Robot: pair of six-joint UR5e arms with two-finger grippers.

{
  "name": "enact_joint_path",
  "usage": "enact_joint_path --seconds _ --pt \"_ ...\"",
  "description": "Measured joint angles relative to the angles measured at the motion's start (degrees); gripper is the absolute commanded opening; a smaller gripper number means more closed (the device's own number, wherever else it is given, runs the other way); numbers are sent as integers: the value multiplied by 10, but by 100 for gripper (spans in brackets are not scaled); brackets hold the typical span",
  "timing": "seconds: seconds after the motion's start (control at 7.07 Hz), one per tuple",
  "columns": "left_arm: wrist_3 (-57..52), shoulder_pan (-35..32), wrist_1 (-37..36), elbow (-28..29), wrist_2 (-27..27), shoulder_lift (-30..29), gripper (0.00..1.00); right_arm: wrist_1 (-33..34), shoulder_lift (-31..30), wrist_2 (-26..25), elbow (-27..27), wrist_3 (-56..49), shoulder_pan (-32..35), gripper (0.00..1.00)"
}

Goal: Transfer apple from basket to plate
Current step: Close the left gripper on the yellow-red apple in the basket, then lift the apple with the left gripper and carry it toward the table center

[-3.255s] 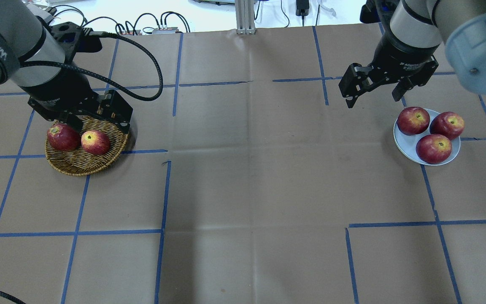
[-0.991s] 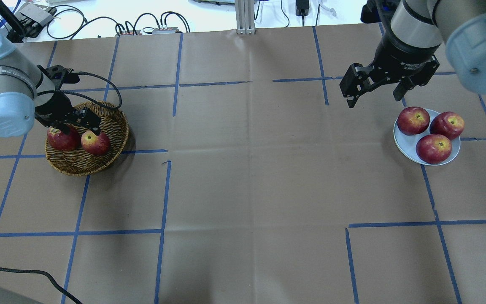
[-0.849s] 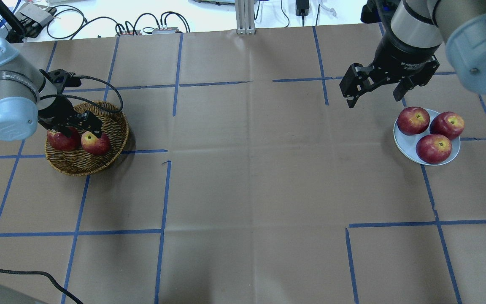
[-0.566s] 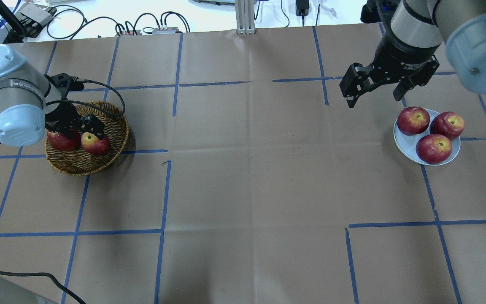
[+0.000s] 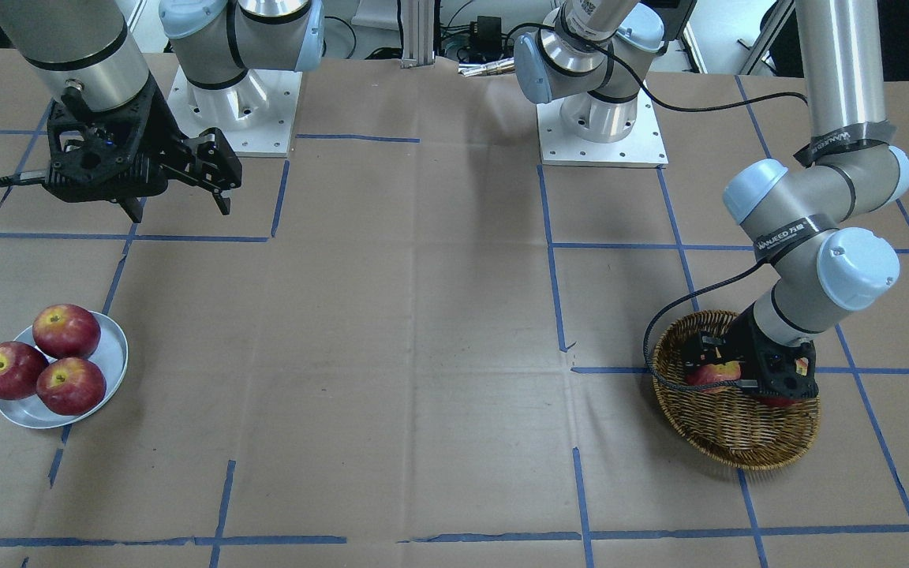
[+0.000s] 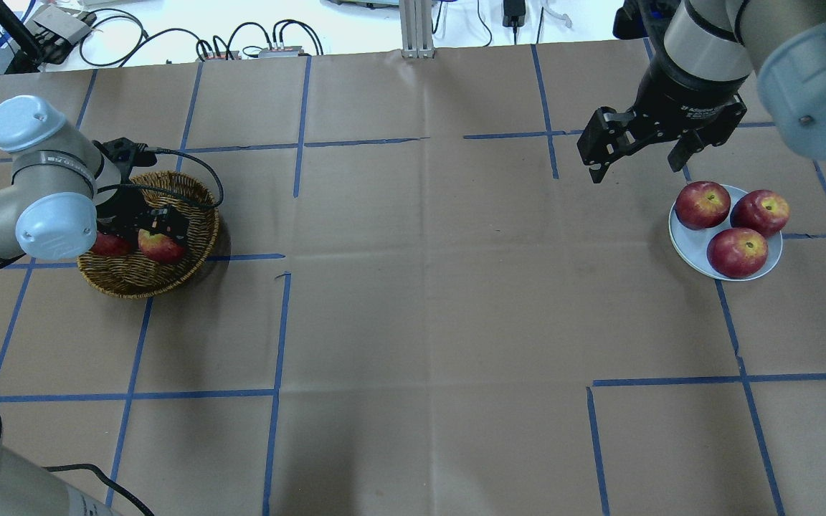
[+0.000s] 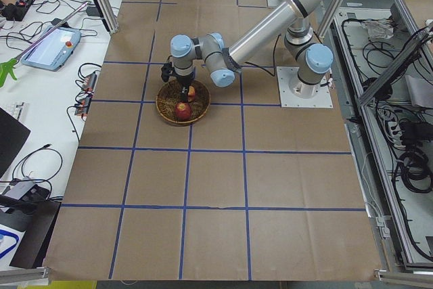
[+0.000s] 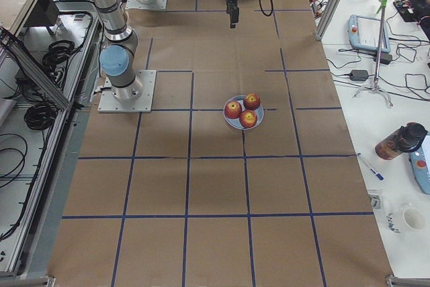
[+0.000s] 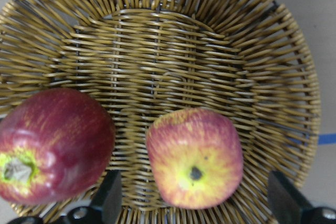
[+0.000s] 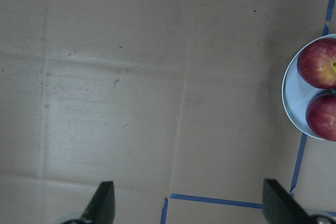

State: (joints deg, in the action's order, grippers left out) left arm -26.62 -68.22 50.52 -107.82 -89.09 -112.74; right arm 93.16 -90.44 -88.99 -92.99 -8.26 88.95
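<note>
The paler apple point(image 9: 194, 158), pinkish-red with yellow patches, lies in the wicker basket point(image 6: 133, 283) at the table's left, and shows in the overhead view point(image 6: 160, 246). My left gripper point(image 6: 158, 231) is low in the basket and open. In the left wrist view its fingers point(image 9: 110, 199) stand on either side of the apple, apart from it. The white-grey plate point(image 6: 685, 240) sits far right. My right gripper point(image 6: 634, 170) hangs open and empty above the table, just behind and to the left of the plate.
A dark-red apple point(image 6: 108, 245) lies in the basket beside the paler one, close to the left finger. Three deep red apples point(image 6: 737, 252) fill most of the plate. Brown paper with blue tape lines point(image 6: 277, 330) covers the table between basket and plate.
My left arm has come down and swung right, bringing the open gripper lower over the paler apple. The apples, basket, plate and right arm have not moved.
</note>
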Motion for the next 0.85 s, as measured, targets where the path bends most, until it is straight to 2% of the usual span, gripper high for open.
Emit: enact_joint_path --seconds 0.42,0.71,0.85 --pt "2 -4 4 5 -5 7 39 0 0 0 0 0 0 100" --pt "62 -41 62 11 -5 75 39 0 0 0 0 0 0 100" --pt "122 -92 85 6 -5 103 39 0 0 0 0 0 0 100"
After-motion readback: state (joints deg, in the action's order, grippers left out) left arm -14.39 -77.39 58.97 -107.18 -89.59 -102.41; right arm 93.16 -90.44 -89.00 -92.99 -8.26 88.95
